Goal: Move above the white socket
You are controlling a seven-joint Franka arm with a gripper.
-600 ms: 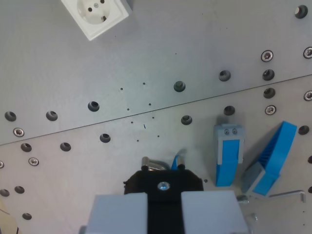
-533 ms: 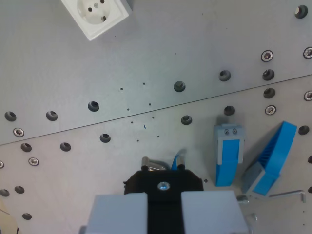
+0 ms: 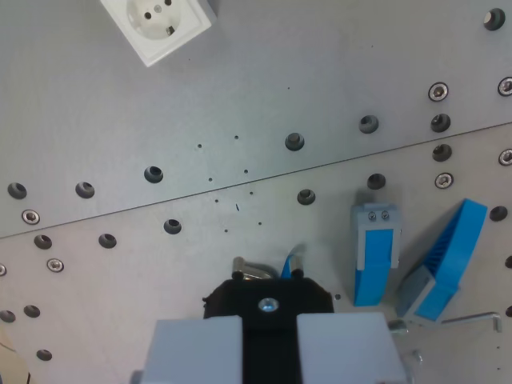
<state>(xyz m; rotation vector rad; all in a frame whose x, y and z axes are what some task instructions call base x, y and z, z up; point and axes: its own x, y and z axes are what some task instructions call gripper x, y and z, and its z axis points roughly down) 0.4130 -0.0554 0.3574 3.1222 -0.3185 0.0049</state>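
The white socket (image 3: 157, 26) sits far off at the upper left, partly out of frame. The gripper (image 3: 269, 320) grips a black plug (image 3: 268, 300). A wrong heading could leave it off-centre or drift it right toward the blue blocks (image 3: 376, 252)

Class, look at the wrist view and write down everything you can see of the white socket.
The white socket is a square, plastic-looking wall outlet with a round recessed face showing two dark pin holes and an earth contact. It lies flat on the grey metal plate, turned at an angle to the picture's edges, in the wrist view's upper left. Its top is cut off by the frame. Nothing touches it except the plate.
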